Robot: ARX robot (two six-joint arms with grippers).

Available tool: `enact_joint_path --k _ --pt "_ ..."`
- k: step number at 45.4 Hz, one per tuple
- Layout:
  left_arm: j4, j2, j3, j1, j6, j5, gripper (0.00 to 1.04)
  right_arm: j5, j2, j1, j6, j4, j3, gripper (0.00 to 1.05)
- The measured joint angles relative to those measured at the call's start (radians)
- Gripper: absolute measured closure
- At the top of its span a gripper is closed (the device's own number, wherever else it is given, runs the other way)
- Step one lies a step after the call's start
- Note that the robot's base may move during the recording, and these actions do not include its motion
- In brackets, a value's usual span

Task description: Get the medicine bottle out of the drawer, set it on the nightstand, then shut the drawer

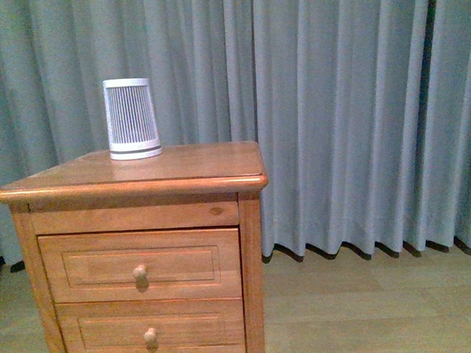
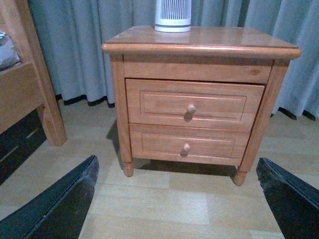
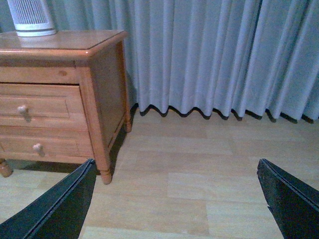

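While the drawer [image 1: 139, 265] sits flush, left gripper [image 2: 177, 159] and right gripper [image 3: 175, 160] gape wide.

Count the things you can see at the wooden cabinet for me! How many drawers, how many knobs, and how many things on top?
Nightstand: 1
Drawers: 2, the upper drawer and the lower drawer, both shut
Round knobs: 2, the upper knob and the lower knob
White slatted device on top: 1
Total: 6
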Motion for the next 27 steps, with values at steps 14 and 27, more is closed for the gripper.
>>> enact_joint_path --k 14,27 --pt "0.024 0.309 0.056 -0.051 -0.192 0.007 0.07 -0.002 0.000 0.000 0.000 0.000 0.000 0.07" --pt "0.723 1.055 0.230 -0.129 -0.130 -0.042 0.07 -0.002 0.000 0.000 0.000 0.000 0.000 0.07"
